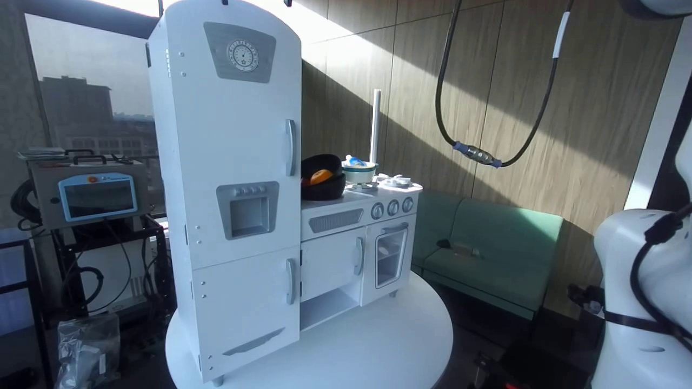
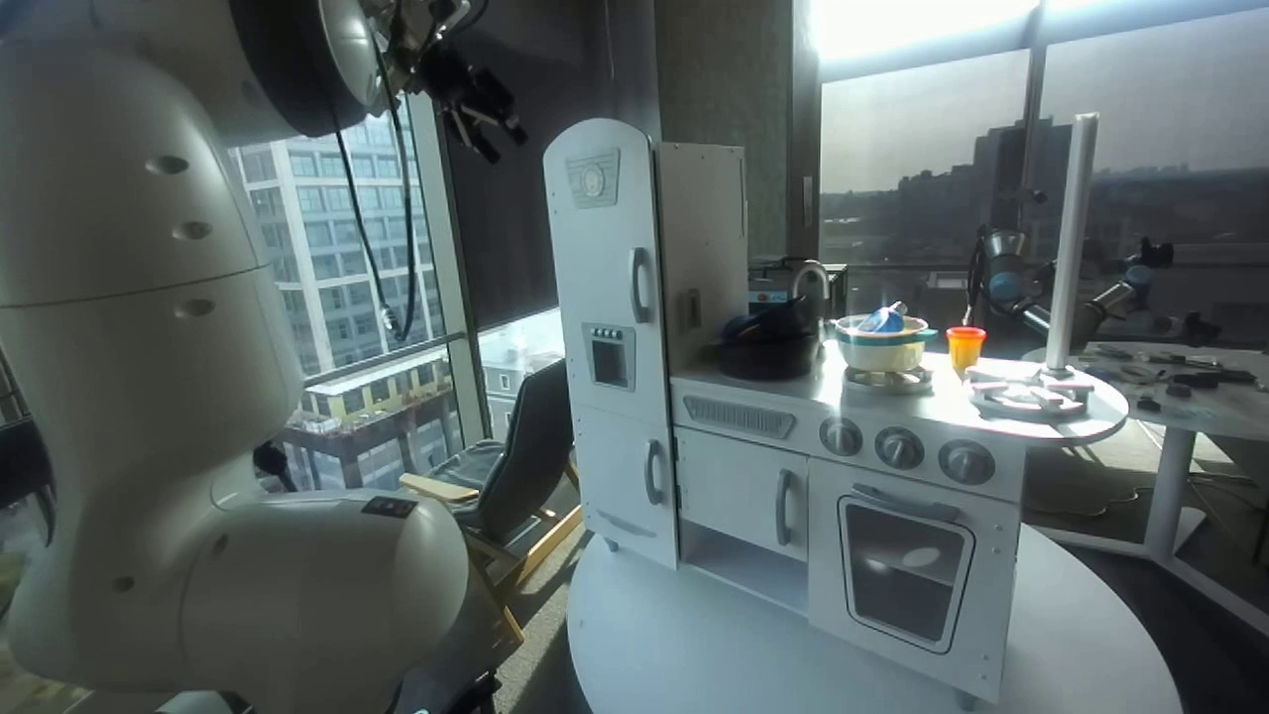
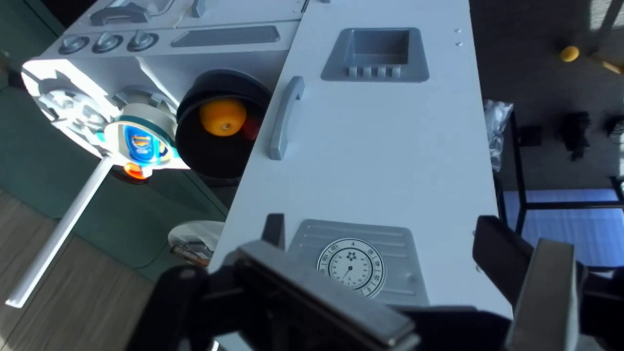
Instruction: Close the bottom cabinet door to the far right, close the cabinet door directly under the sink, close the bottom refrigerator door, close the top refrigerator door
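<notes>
One numbered dial, top refrigerator door

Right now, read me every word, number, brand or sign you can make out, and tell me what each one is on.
"120": on the dial of the fridge, in the wrist view.
"20": same dial; any sign before it is unclear.
The dial's other marks: too small or blurred to be sure.
Print above the screen, in an exterior view: too small.
Label on the robot arm, in an exterior view: too small.
</notes>
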Controlling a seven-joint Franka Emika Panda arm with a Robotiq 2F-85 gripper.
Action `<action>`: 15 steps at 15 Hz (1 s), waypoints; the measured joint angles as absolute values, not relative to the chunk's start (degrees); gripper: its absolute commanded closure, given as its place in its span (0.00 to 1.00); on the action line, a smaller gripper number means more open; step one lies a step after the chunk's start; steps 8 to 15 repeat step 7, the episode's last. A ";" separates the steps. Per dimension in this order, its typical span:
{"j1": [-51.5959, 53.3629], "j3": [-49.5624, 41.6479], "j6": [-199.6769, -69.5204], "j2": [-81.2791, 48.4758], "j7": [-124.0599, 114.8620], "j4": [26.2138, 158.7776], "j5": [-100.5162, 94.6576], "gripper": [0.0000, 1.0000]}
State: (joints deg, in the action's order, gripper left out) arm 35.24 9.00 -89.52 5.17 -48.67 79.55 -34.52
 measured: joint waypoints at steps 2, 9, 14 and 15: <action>35.24 8.47 -92.47 8.44 -52.64 85.77 -33.85 0.00; 27.72 13.21 -99.40 17.06 -59.67 101.47 -31.85 0.00; 27.72 13.21 -99.40 17.06 -59.67 101.47 -31.85 0.00; 27.72 13.21 -99.40 17.06 -59.67 101.47 -31.85 0.00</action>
